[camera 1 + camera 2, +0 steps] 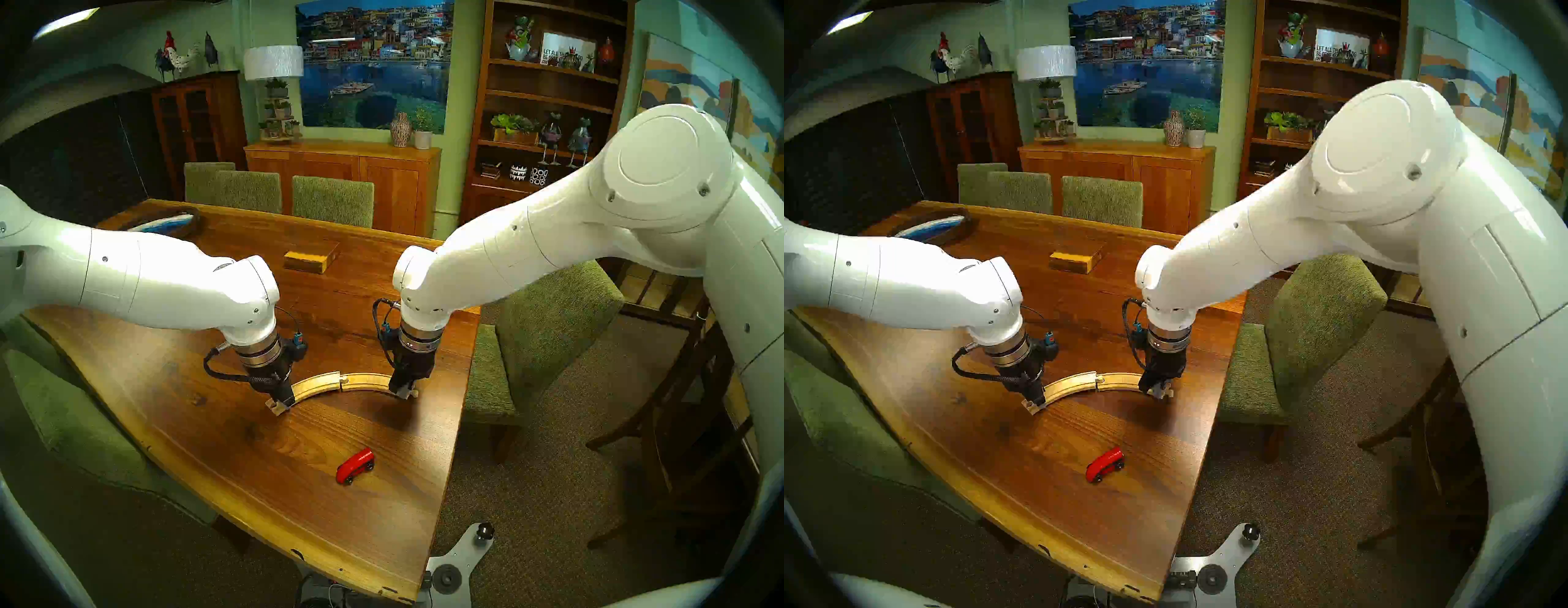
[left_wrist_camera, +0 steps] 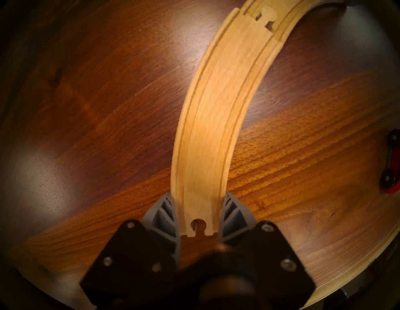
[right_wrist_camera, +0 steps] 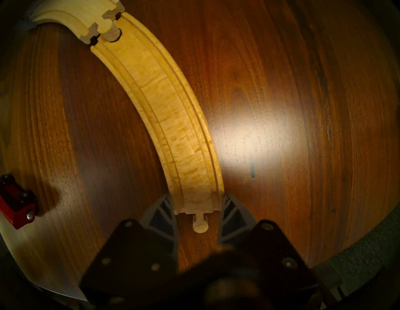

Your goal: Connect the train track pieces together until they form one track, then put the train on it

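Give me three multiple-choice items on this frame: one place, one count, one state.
1. Where is the red train?
A. on the track
B. on the table, nearer the camera than the track
C. in an end effector

2. How many curved track pieces are in view?
A. one
B. two
C. four

3. What is the left end effector doing?
A. gripping the left track piece at its socket end
B. hanging open in the air
C. gripping the wooden block

Key: 1 B, the train sits alone on bare wood; 2 B, two meet at one joint; 3 A, fingers press both edges.
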Robot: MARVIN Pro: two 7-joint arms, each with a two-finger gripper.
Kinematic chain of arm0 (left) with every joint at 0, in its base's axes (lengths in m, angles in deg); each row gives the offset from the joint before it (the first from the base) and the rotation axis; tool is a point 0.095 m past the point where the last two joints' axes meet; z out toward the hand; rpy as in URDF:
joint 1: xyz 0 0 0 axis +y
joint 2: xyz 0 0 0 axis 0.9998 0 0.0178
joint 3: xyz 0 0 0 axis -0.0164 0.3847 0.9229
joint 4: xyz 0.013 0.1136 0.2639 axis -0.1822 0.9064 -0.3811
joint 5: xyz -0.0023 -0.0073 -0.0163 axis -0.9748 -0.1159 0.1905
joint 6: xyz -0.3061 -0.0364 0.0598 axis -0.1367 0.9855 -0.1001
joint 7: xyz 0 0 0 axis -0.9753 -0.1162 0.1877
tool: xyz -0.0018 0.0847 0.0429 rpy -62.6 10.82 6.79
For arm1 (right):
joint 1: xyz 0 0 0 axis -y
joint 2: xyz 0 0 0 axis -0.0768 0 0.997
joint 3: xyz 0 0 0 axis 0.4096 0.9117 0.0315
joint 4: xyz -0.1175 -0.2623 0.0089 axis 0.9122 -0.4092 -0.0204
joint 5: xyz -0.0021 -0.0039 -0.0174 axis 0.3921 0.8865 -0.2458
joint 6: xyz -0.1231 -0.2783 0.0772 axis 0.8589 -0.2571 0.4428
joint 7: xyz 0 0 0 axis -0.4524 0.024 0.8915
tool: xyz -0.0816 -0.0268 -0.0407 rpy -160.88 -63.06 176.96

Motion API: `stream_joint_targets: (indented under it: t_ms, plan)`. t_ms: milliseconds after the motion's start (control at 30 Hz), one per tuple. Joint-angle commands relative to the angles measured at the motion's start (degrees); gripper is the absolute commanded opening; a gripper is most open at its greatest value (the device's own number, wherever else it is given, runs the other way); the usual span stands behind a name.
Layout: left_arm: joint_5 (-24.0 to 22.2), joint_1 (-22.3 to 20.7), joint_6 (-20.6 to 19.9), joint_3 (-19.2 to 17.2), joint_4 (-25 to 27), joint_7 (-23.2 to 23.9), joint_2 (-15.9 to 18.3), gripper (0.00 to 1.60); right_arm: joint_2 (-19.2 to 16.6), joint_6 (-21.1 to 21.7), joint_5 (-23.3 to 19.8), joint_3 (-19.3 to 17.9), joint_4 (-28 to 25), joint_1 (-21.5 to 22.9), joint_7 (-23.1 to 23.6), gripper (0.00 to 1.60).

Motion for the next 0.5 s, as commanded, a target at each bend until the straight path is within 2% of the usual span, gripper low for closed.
stream_joint_targets:
  t_ms: [0,467]
  plan:
    - [0.51,-1.25,0.09,-0.6,-0.87,0.56,-0.12,0.0,0.08,-0.09,-0.02,0.01,0.03,-0.16,-0.24,0.0]
    - [1.57,-1.22,-0.3,-0.62,-1.28,1.37,-0.49,0.0,0.06,-0.07,0.01,-0.02,0.03,-0.18,-0.25,0.0]
